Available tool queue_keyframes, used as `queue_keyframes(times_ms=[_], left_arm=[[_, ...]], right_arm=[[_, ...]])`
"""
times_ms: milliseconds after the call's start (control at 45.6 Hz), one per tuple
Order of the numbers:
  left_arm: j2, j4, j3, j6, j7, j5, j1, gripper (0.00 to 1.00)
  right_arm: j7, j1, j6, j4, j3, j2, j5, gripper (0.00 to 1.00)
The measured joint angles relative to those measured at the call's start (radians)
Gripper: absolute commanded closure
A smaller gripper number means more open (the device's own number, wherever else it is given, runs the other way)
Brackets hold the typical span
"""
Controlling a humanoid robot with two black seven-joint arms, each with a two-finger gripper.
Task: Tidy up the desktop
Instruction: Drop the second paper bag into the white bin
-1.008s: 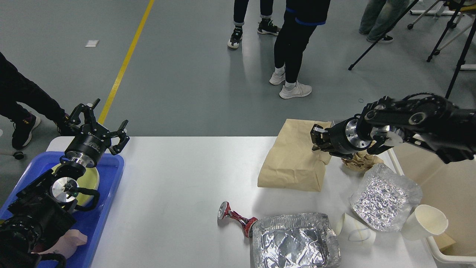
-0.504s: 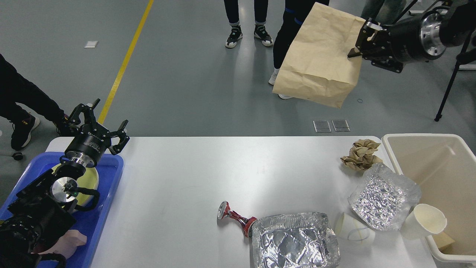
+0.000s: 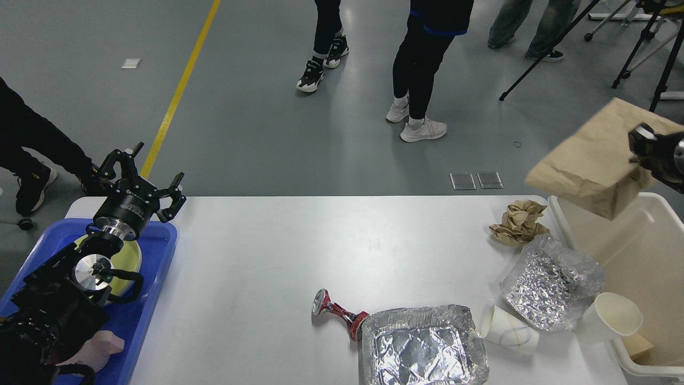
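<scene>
Near on the white desktop (image 3: 256, 278), foil trays (image 3: 425, 347) are lying right of centre. At far left, the left gripper (image 3: 141, 179) is hovering, fingers spread. At far right, the right gripper (image 3: 638, 145) is clamping a brown paper bag (image 3: 588, 160) above the beige bin (image 3: 636, 251).

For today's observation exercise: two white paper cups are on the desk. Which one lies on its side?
The paper cup beside the square foil tray lies on its side, flattened. The other cup, against the beige bin, is propped up with its mouth open.
</scene>
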State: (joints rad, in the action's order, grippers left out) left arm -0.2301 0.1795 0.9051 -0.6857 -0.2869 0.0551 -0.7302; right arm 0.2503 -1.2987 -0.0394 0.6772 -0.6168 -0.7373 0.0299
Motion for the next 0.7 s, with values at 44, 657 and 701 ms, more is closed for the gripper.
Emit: queue_keyframes(times_ms=[44,657,701], left_arm=[[0.0,0.0,0.0,0.0,0.0,0.0,0.0,0.04],[0.0,0.0,0.0,0.0,0.0,0.0,0.0,0.04],[0.0,0.0,0.0,0.0,0.0,0.0,0.0,0.04]], right_arm=[[0.0,0.048,0.042,-0.017,0.0,0.0,0.0,1.0],[-0.002,0.271,0.119,-0.085,-0.02,0.052,0.0,0.0],[-0.002,0.268,0.116,-0.084,-0.028,0.06,-0.001,0.0]])
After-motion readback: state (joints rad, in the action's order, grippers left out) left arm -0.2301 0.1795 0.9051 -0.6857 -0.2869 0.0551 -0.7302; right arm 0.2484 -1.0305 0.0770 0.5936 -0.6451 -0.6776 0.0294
